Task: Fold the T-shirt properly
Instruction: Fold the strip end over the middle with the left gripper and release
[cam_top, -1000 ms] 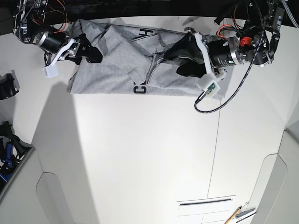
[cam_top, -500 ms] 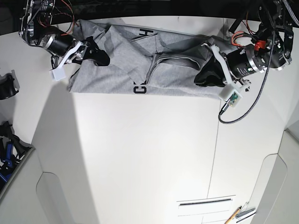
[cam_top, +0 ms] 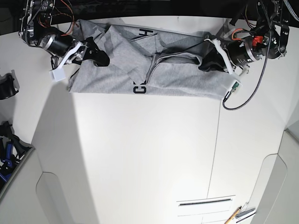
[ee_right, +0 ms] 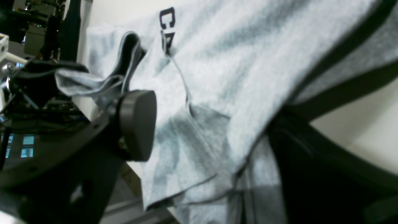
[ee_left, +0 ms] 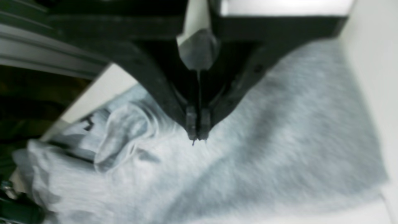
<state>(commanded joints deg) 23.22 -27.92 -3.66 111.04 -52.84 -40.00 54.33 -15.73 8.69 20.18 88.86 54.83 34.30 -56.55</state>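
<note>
T-shirt (cam_top: 140, 70) spans the far strip of the white table (cam_top: 149, 154); the whole near side is bare, open for passage. Right gripper (cam_top: 96, 56) and left gripper (cam_top: 208, 63) occupy the shirt's two ends. Dark clutter (cam_top: 7, 140) crowds one table edge, and a pencil (cam_top: 232, 215) sits at the near corner.

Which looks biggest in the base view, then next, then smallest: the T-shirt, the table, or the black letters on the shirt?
1. The table, biggest.
2. The T-shirt.
3. The black letters, smallest.
</note>
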